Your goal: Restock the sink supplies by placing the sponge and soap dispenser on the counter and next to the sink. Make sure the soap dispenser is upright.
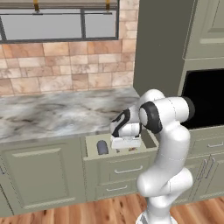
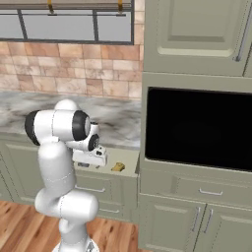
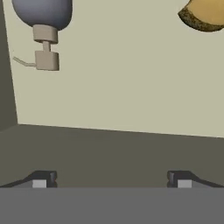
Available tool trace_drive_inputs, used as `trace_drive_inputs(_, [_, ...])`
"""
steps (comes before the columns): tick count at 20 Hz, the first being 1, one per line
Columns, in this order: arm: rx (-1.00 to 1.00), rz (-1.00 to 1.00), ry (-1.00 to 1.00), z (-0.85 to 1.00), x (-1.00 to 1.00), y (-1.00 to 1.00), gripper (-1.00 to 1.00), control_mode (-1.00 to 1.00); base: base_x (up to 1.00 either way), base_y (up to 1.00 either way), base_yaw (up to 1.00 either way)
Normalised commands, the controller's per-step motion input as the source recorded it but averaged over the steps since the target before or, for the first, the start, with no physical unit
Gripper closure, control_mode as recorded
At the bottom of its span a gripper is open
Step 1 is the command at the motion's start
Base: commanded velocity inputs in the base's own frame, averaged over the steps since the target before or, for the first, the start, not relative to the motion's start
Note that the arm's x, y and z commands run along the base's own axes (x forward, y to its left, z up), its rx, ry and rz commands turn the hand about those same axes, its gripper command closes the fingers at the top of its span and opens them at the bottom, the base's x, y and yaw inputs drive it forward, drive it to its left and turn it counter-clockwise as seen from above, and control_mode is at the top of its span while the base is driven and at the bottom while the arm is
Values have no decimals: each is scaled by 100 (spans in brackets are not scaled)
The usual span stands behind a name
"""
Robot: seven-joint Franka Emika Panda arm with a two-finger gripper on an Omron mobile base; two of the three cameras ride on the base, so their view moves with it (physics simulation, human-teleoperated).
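At the bottom of the hand view the pincer [image 3: 111, 179] is spread wide, empty, over the near wall of an open drawer [image 3: 113, 87]. Beyond it on the drawer floor the soap bottle [image 3: 43, 22] lies on its side at upper left, long axis running up-down in the frame, pump pointing down toward the pincer. The sponge [image 3: 205, 15] sits at upper right, well apart from the bottle; the marble bench [image 1: 52, 111] lies beyond the drawer.
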Motion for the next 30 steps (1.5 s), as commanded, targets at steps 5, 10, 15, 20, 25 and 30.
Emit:
trace_drive_inputs(5, [0,0,11,-45,-15,1,-100,-100,0,0,0])
trace_drive_inputs(10, [0,0,2,-10,-68,0,-100,-100,0,0,0])
trace_drive_inputs(15, [0,0,0,0,-89,0,-100,-100,0,0,0])
trace_drive_inputs(20, [0,0,0,0,-92,0,-100,-100,0,0,0])
trace_drive_inputs(25, [0,0,0,0,-87,0,-100,-100,0,0,0])
trace_drive_inputs(30, [0,0,0,3,-51,0,-100,-100,0,0,0])
